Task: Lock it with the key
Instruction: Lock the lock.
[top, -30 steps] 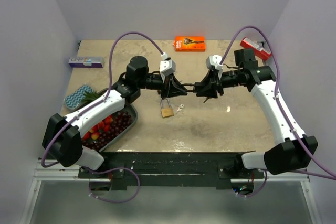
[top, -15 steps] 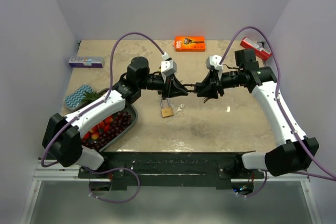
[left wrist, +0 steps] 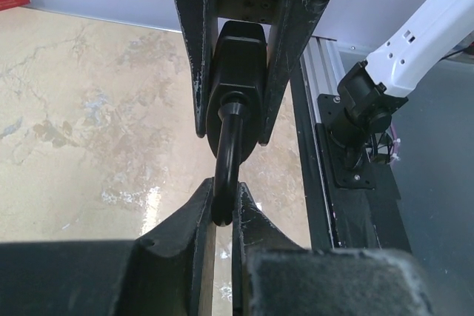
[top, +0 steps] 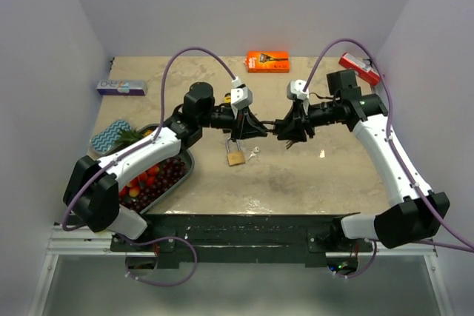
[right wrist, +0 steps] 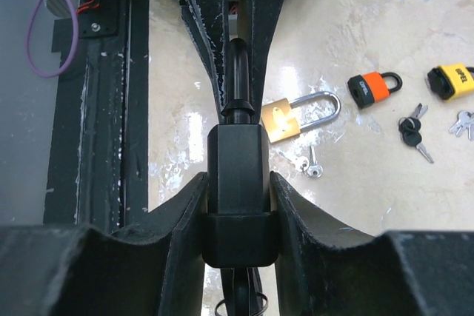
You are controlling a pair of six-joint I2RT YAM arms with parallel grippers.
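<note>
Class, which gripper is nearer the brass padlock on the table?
Left. The left gripper, pinching the shackle of the black padlock, is close beside the brass padlock; the right gripper, holding that lock's body, is farther right.

Beige table, pale lilac walls

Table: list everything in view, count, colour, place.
black padlock: one, black, held aloft
brass padlock: one, gold, centre
orange padlock: one, orange, past the brass
yellow padlock: one, yellow, beside the orange
silver keys: two bunches, silver, by brass and yellow padlocks
black-headed keys: one bunch, by orange padlock
carton: one, orange, back centre
packet: one, red, back right
box: one, purple, back left
sponge: one, blue, left
fruit tray: one, dark, near left
left fingers: shut on the shackle
right fingers: shut on the body
</note>
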